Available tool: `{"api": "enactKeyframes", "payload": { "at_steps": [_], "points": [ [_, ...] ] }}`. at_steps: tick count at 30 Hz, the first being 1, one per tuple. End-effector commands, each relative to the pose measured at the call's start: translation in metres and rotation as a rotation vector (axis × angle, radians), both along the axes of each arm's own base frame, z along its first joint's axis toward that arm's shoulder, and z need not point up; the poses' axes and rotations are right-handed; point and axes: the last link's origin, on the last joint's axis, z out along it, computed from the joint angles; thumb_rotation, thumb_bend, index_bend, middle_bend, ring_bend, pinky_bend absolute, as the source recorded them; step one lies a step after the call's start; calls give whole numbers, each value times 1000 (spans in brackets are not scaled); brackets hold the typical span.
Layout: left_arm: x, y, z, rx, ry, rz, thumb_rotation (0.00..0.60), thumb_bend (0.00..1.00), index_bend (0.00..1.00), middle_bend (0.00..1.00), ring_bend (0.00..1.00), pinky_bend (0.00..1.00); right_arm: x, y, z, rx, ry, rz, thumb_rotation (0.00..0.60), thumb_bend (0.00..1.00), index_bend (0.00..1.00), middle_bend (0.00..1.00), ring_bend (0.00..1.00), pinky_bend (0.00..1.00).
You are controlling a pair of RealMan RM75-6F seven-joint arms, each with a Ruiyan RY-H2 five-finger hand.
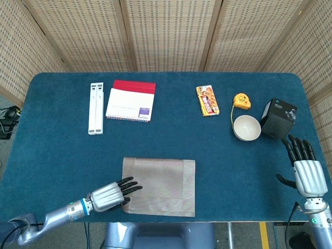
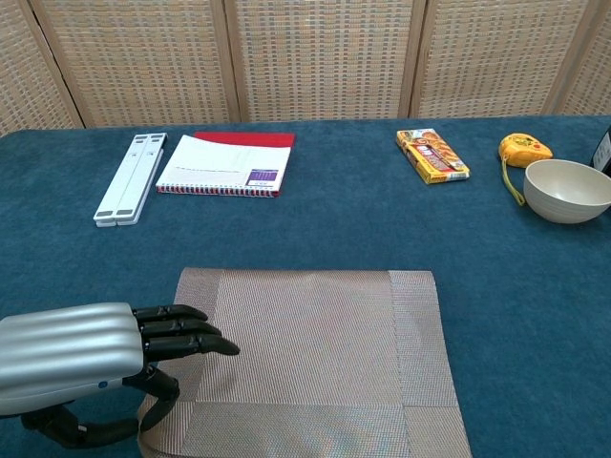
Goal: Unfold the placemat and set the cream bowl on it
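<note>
Woven cane screens stand behind a blue-covered counter (image 1: pixel 62 155). From the head view, the grey placemat (image 1: pixel 161 179) lies flat near the front edge, and the left hand (image 1: pixel 110 194) rests at its left front corner, dark fingers (image 1: pixel 129 187) laid close together over the mat, thumb under the edge. The cream bowl (image 1: pixel 246 127) sits well apart at the right rear, between a yellow tape measure (image 1: pixel 241 100) and a black box (image 1: pixel 278 118). The right hand (image 1: pixel 306 168) hovers near the counter's right edge, fingers spread, holding nothing. A red-edged notebook (image 1: pixel 130 100), white folded stand (image 1: pixel 96 108) and snack box (image 1: pixel 207 100) lie along the back.

From the chest view, the left hand (image 2: pixel 86 355) pinches the placemat (image 2: pixel 315 353) corner; the cream bowl (image 2: pixel 568 190) stands far right.
</note>
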Motion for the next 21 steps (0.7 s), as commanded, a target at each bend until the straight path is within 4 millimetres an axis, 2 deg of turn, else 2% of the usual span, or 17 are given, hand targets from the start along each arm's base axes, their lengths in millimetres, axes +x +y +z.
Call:
{"api": "enactKeyframes", "payload": {
  "at_steps": [1,5,9,12,15,18,21],
  "points": [
    [2,1,0,2,-7,5,600,544,701,0,0,0,0,0,0,1,0,1,600,0,39,0,0,0],
    [8,3,3,7,-29,9,600,572,769,0,0,0,1,0,-1,1,0,3,600,0,39,0,0,0],
    [15,8,7,30,-60,12,600,573,784,0,0,0,1,0,0,-1,-1,4,600,0,39,0,0,0],
    [27,19,14,76,-131,44,600,573,788,0,0,0,1,1,1,-6,-2,5,600,0,40,0,0,0],
    [42,40,21,114,-199,107,600,573,791,0,0,0,1,1,1,-5,-1,8,600,0,39,0,0,0],
    [65,80,31,151,-266,230,600,573,796,0,0,0,2,2,-1,0,3,13,600,0,40,0,0,0],
    [82,109,36,167,-300,321,600,573,802,0,0,0,3,2,-2,1,6,14,600,0,42,0,0,0]
  ]
}}
